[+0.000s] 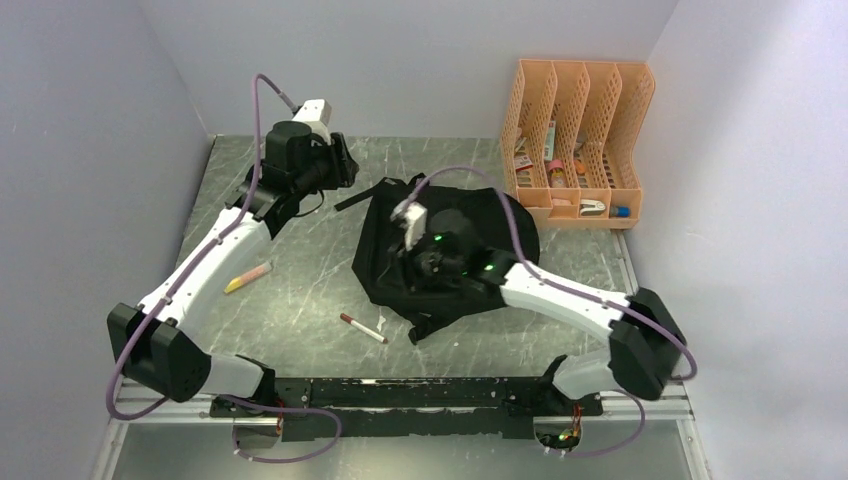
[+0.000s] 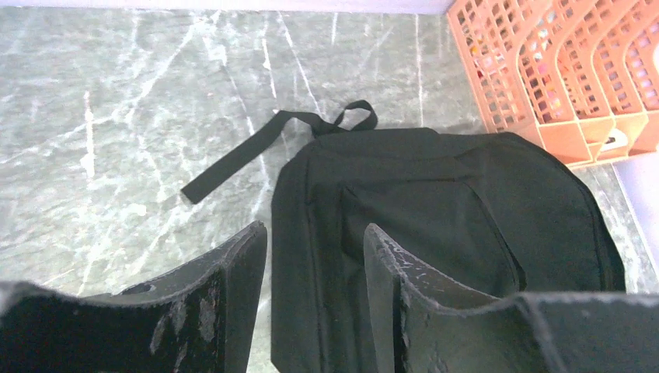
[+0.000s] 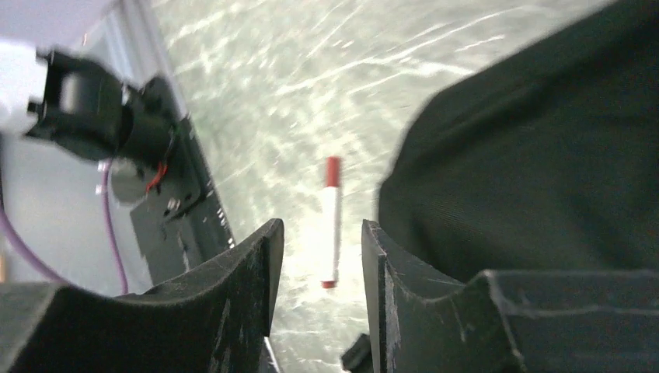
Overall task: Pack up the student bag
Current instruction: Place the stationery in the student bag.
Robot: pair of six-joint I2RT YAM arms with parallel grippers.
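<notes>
Left gripper (image 2: 315, 233): jaws partly apart, empty, near the student bag (image 2: 435, 194). Right gripper (image 3: 321, 227): jaws partly apart, empty, over the bag's edge. Orange file organiser (image 1: 578, 100) holds small items.

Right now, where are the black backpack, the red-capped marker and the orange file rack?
student bag (image 2: 466, 202): left wrist view, on its front panel.
red-capped marker (image 1: 364, 329): top view, on the middle of its barrel.
orange file organiser (image 1: 633, 130): top view, on its right side wall.
</notes>
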